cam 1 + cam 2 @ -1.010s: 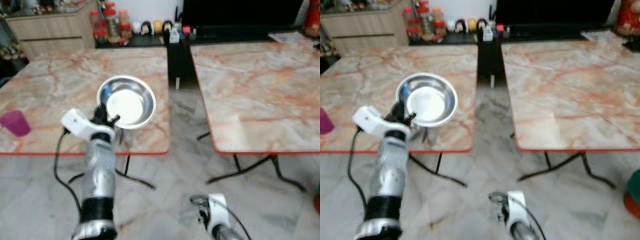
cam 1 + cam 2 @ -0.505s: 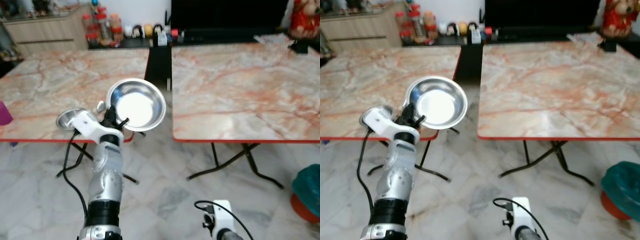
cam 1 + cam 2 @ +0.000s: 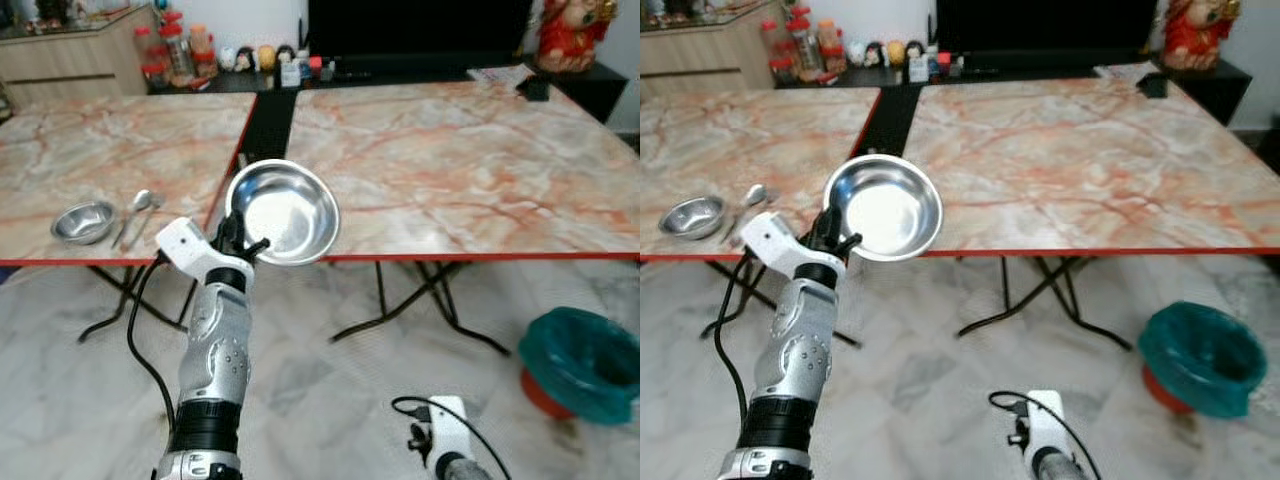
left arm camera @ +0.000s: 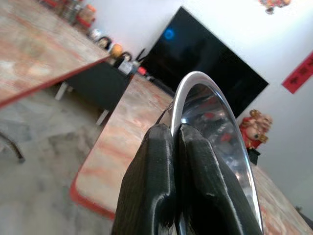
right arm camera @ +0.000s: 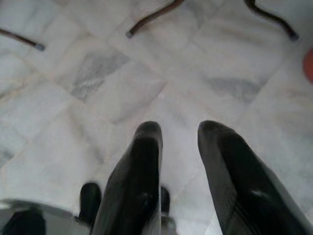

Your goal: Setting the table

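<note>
A: Where's the bowl right now?

B: In the air, pinched by its rim in the left gripper. The wrist view shows both black fingers pressed together on the steel edge, so the grip is fully closed on it. From the head camera it hangs at about 11 o'clock of centre, in front of the near edges of the two tables, over the gap between them.

A: And the other arm?

B: The right gripper hangs low at 6 o'clock, pointing at the marble floor. Its fingers stand parted, with nothing between them.

A: How much of the table is set?

B: One place looks started. On the left table, out at 9 o'clock, a small bowl sits near the front edge with a spoon just beside it. The right table has no tableware that I can see.

A: So what's left?

B: My guess is the carried bowl belongs on one of the tables, probably the right one. It isn't down yet, and any cutlery to go with it is not set out yet.
</note>
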